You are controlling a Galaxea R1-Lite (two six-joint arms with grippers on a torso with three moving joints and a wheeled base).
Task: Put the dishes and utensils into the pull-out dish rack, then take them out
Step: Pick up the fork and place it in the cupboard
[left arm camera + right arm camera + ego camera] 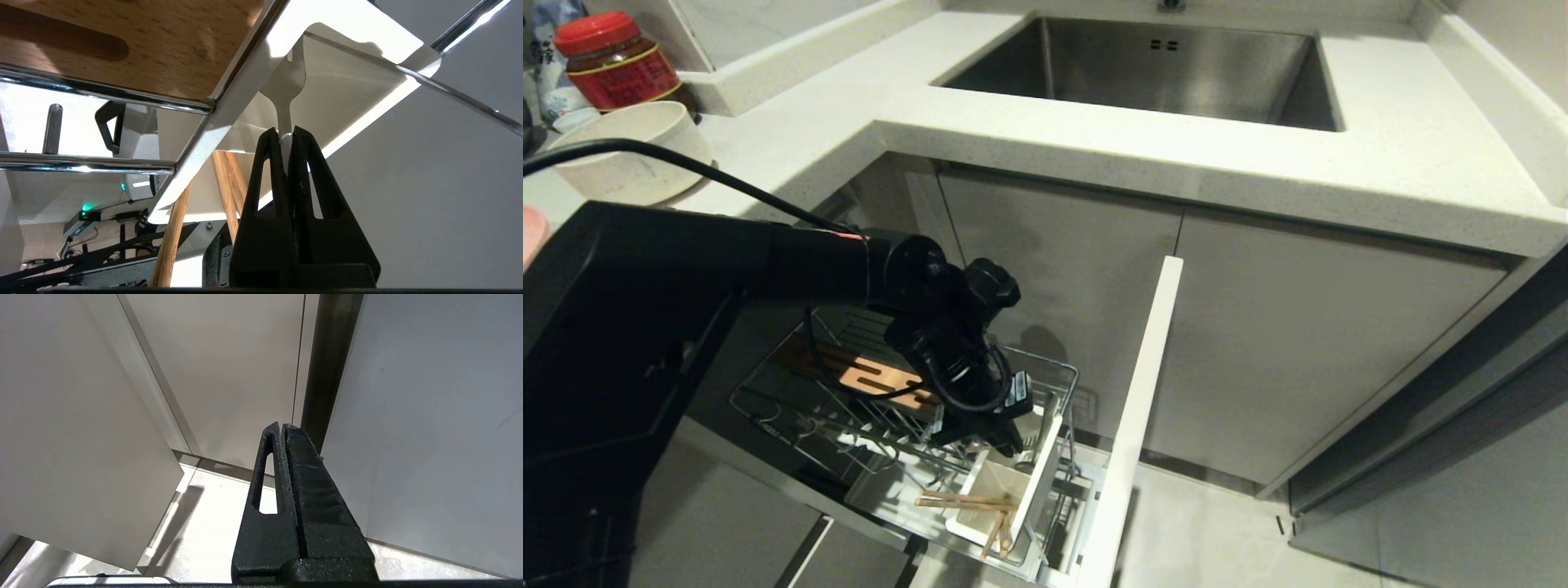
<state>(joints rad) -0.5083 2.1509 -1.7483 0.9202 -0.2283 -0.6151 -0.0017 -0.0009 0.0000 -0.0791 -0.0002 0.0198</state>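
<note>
While the left gripper (286,136) is clamped on the fork (286,87), its two black fingers (267,171) pinch the thin silver handle from both sides, with the wider end of the fork pointing away into a white utensil cup (351,94). Grip sits on the narrow neck, probably because that is the only part thin enough to pinch and it keeps the fork in line with the cup opening. In the head view the gripper (1005,437) points down over the cup at the near right end of the dish rack (1045,367), just left of the white front panel (1135,425). I can't tell whether the fork is going in or coming out; it looks mostly inside the cup, not released.

Chopsticks (968,500) lie slanted across the fork's cup, ends resting on the rim, one pair end poking below. Tilted rather than upright since the cup is shallow for their length, my guess. Wooden slotted strip (874,377) runs along the left part of the rack, no plate seen in it. Bowl (629,155) sits on the counter (1380,155) far left, beside a red-lidded jar (617,61), so dishes look not racked now. Sink (1152,69) is far centre.

Right gripper (282,428) has its fingers pressed together, holding nothing, parked facing the cabinet doors (229,367) and out of the head view.
</note>
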